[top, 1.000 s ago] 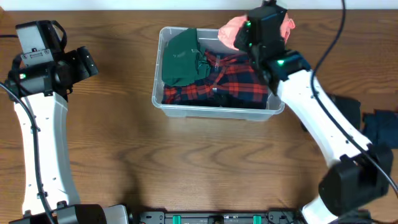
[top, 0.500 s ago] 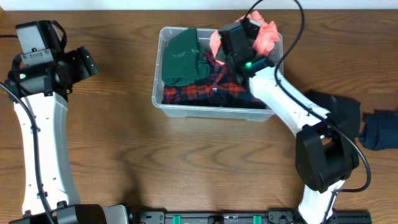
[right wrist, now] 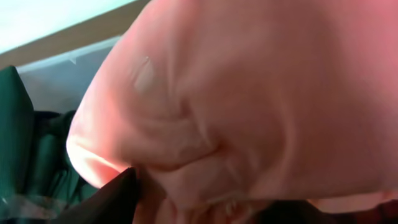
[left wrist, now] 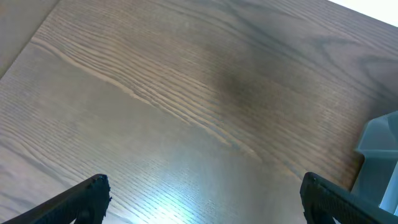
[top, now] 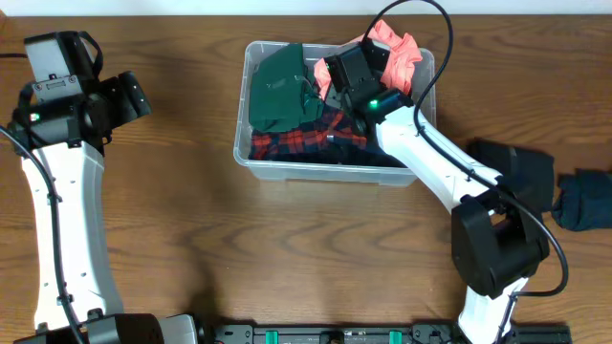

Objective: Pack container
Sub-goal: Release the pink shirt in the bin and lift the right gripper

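The container (top: 325, 173), a clear plastic tub, stood on the wooden table (top: 191, 239) toward its far edge, near the middle. Inside it a dark green garment (top: 277, 84) lay folded at the left end, partly over a red-and-black plaid shirt (top: 301, 141) that covered most of the floor. The right arm reached in over the tub's right half, and the right gripper (right wrist: 196, 208) was opening on a coral-pink garment (top: 394, 53). In the wrist view the cloth lay loosely over a dark finger (right wrist: 113, 200) and filled nearly the whole frame. From overhead, part of that cloth rose above the far right corner of the tub, and a smaller fold showed just left of the wrist, above the plaid. The left gripper (left wrist: 205, 199) hung over bare wood well to the left of the tub, its jaws spread wide with nothing between them; only a corner of the tub showed at the right edge of its wrist view. On the table to the right of the tub lay a black garment (top: 524, 167), and beside it a navy one (top: 583, 199).
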You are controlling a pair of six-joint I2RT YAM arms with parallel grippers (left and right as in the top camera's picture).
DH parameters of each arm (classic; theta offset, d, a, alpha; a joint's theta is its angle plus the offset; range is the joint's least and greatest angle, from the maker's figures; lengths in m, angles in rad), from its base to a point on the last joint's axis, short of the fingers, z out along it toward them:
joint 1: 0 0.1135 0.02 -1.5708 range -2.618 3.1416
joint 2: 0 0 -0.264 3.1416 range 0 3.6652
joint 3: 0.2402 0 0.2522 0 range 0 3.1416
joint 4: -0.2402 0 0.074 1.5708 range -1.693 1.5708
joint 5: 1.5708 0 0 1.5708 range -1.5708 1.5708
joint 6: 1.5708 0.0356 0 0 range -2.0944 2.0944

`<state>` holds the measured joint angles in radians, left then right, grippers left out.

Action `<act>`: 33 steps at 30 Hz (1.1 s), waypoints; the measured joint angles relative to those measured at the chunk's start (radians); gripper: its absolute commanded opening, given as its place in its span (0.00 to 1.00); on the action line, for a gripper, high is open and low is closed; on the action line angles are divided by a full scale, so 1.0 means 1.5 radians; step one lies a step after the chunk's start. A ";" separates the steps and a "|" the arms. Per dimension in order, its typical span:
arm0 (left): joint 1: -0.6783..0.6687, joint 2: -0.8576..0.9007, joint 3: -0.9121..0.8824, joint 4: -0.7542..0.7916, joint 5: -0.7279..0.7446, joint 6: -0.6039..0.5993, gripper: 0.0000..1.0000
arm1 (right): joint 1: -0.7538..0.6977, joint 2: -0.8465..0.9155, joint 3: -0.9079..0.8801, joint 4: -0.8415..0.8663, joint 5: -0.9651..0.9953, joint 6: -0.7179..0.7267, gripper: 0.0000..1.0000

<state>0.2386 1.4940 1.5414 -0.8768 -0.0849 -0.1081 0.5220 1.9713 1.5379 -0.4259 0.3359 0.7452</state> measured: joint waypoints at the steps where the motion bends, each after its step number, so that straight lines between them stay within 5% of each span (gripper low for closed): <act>1: 0.000 0.000 0.000 0.000 0.000 0.000 0.98 | 0.000 -0.005 0.000 -0.003 -0.004 -0.007 0.60; 9: 0.000 0.000 0.000 0.000 0.000 0.000 0.98 | 0.000 -0.102 0.000 0.001 -0.020 -0.124 0.56; 17: 0.000 0.000 0.000 0.000 0.000 0.000 0.98 | -0.014 -0.107 0.001 0.019 -0.021 -0.226 0.28; 33: 0.000 0.000 0.000 0.000 0.000 0.000 0.98 | -0.110 0.003 0.001 0.079 -0.051 -0.300 0.21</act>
<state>0.2386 1.4940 1.5414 -0.8764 -0.0853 -0.1081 0.3569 1.9762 1.5398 -0.3077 0.2592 0.2951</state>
